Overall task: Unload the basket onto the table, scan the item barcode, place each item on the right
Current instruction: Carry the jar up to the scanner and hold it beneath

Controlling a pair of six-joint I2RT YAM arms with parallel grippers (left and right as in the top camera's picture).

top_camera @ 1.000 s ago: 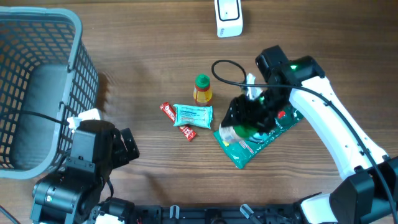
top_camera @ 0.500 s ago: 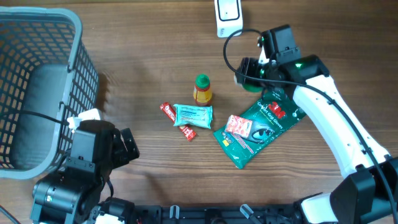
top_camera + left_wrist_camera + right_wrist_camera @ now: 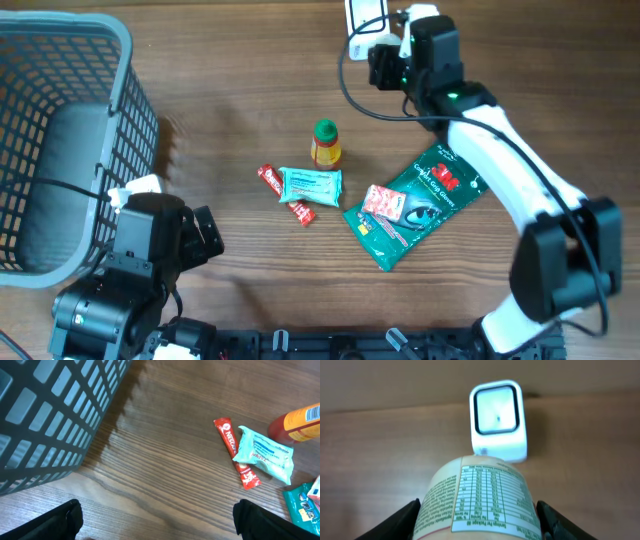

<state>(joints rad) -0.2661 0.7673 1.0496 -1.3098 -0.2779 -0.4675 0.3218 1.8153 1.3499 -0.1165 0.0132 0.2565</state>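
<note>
Right claw [image 3: 388, 62] clamped on labelled container [image 3: 485, 495], now carried from green pouch [image 3: 415, 205] to far counter [image 3: 230, 110] edge | held just before white scanner [image 3: 498, 420] | nutrition panel up, barcode unseen, scan judged pending | left claw [image 3: 160, 522] spread wide, empty, near-left

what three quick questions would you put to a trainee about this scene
1. True or false: the right hand holds a labelled container facing the white scanner.
2. Fill in: the left hand has its jaws standing ____.
3. What lies across the red sachet?

Key: 1 true; 2 open; 3 the teal packet.
</note>
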